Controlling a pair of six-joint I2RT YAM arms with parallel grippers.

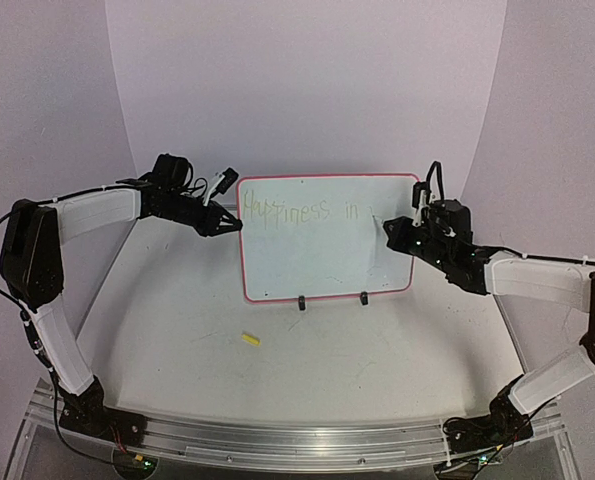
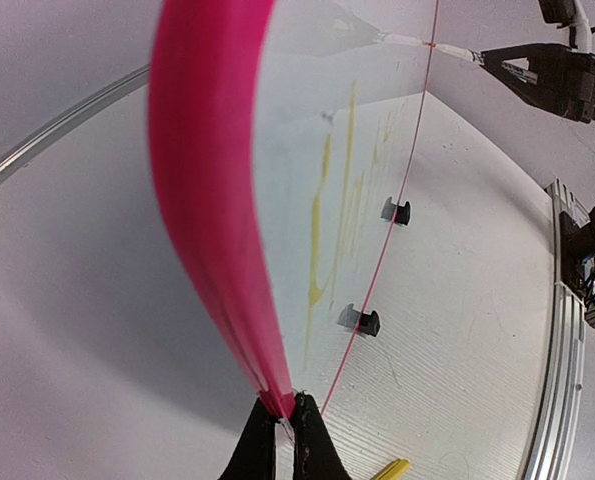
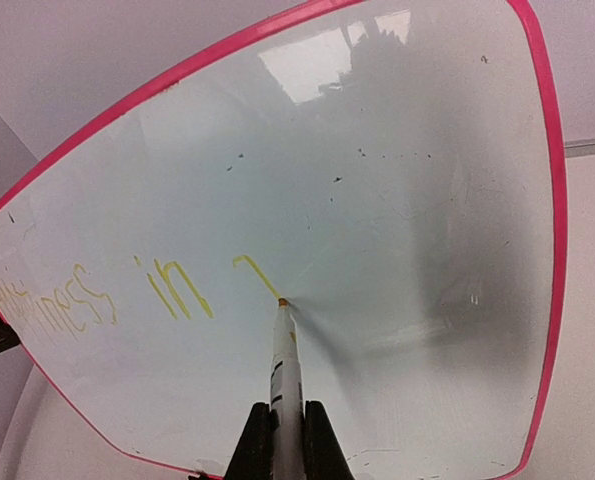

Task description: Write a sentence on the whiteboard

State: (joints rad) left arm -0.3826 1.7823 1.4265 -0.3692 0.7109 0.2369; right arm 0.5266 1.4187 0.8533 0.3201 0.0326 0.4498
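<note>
The whiteboard (image 1: 322, 250) stands upright on two black clip feet (image 1: 300, 302) at the table's back. The sentence (image 1: 297, 211) reads "Happiness in" in faint yellow, with one fresh stroke after it (image 3: 255, 274). My left gripper (image 1: 235, 226) is shut on the board's left pink edge (image 2: 212, 200), seen edge-on in the left wrist view. My right gripper (image 1: 397, 232) is shut on a white marker (image 3: 283, 370); its tip touches the board at the end of the new stroke. The board fills the right wrist view (image 3: 377, 200).
A yellow marker cap (image 1: 250, 340) lies on the table in front of the board; it also shows in the left wrist view (image 2: 389, 469). A metal rail (image 1: 297, 440) runs along the table's near edge.
</note>
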